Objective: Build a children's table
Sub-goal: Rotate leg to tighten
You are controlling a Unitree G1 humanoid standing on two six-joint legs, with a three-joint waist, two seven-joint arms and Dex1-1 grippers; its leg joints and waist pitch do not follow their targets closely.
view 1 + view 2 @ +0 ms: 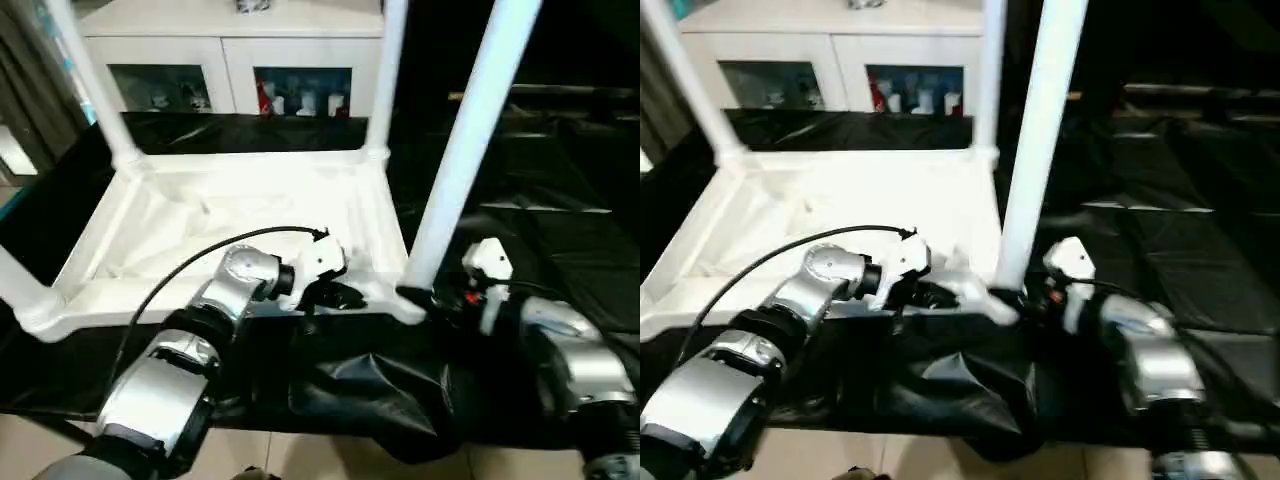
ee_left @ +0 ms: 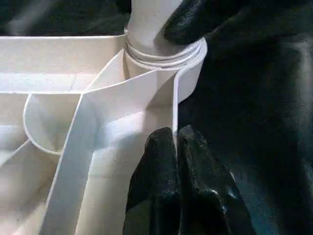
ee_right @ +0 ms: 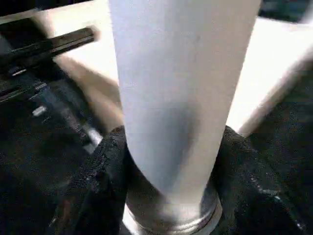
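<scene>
Children's table (image 1: 230,215) lies upside down on the bench; left gripper (image 2: 176,147), fingers together, pins its rim to steady it. Right gripper (image 3: 171,161) clamps the near-corner leg (image 1: 465,150) to seat it.

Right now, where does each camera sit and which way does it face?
Left eye: head, looking down at the upturned table top; both silver forearms show.
Right eye: same scene, slightly shifted.
Left wrist: along the left gripper, jaws pinched on the table's rim wall by a corner socket.
Right wrist: along the right gripper, jaws around the near right leg.
Both wrists share that leg's base.
</scene>
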